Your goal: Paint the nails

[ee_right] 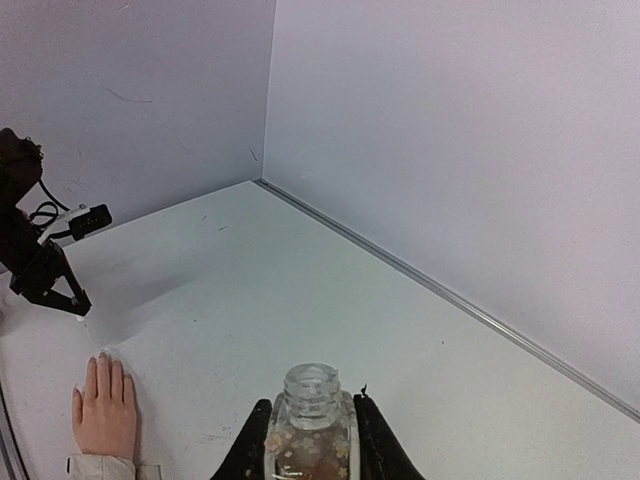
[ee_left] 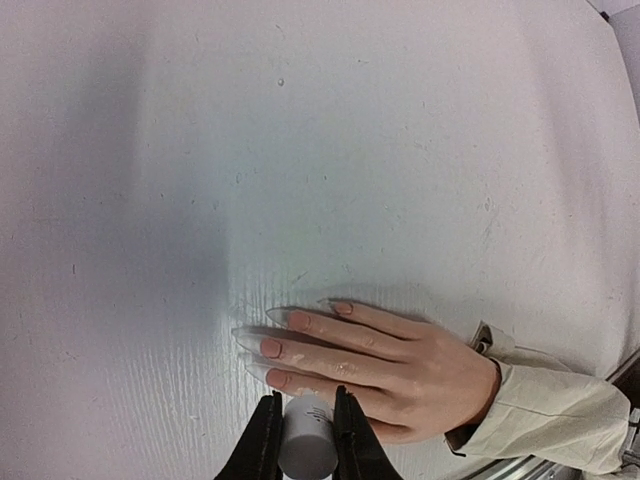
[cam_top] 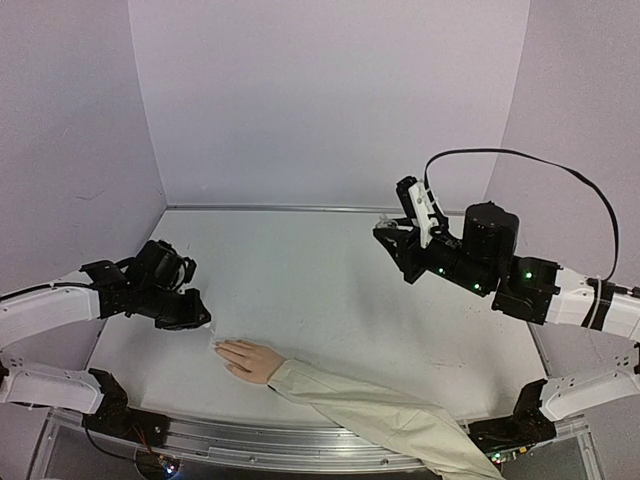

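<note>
- While the left gripper clamps a white cap, the nails lie just past it at 12 o'clock.
- The right gripper squeezes an open clear bottle.
- The mannequin hand rests flat at 6 o'clock on the table, sleeve toward 4.

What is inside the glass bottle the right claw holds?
Pinkish speckled stuff shows through the open-mouthed bottle. The right gripper covers its sides, hiding how full it is.

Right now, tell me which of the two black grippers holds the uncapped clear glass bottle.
The right gripper: it clamps the open-necked clear bottle, while the left gripper grips a white cylindrical cap instead.
</note>
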Controlling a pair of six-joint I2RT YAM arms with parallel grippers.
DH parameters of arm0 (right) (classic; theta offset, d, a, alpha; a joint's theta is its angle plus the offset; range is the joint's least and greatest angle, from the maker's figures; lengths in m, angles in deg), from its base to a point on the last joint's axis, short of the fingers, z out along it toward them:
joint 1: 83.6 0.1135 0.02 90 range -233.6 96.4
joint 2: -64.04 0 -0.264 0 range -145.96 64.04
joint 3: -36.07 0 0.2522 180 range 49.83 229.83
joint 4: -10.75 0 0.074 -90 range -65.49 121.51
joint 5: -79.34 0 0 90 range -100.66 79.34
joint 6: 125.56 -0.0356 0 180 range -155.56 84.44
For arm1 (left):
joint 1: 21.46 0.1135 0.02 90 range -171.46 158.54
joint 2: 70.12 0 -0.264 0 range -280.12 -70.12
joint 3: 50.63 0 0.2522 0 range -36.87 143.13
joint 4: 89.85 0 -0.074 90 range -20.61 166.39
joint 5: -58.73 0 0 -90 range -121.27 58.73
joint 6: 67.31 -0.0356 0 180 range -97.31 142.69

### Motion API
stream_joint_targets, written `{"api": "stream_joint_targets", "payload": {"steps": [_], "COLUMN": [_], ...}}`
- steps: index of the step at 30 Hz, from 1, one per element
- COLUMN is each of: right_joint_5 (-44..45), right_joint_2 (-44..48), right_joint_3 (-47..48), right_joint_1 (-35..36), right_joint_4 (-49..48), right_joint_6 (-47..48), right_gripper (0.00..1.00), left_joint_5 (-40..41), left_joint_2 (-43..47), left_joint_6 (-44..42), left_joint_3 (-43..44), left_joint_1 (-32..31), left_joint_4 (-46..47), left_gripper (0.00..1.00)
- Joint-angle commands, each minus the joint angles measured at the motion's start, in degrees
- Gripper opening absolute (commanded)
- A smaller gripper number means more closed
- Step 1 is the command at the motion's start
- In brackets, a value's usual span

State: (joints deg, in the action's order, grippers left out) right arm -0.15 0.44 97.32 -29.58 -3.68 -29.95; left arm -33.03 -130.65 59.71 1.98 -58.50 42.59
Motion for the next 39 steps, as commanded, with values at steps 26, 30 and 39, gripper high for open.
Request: {"api": "stream_joint_targets", "payload": {"steps": [26, 30, 39], "right_joint_5": [-0.47, -0.57, -0.83], "right_joint_2": [-3.14, -3.05, -2.86], "right_joint_3": [4.55, 4.55, 4.30], "right_joint_1": [-0.03, 0.02, 0.03], "right_joint_4": [-2.89, -2.90, -2.94], "right_joint_6": [-0.95, -0.99, -1.21], "right_gripper": [0.00, 0.00, 0.00], "left_joint_5": [-5.37, -4.76, -5.04], "left_joint_2": [-5.41, -5.59, -7.86], "left_joint_6": [-3.71, -3.95, -4.69], "left_joint_3": [0.44, 0.18, -0.05], "left_joint_1": [3.02, 3.01, 3.02], "left_joint_4": [-0.61, -0.48, 1.62], "left_gripper": [0.00, 0.00, 0.00]}}
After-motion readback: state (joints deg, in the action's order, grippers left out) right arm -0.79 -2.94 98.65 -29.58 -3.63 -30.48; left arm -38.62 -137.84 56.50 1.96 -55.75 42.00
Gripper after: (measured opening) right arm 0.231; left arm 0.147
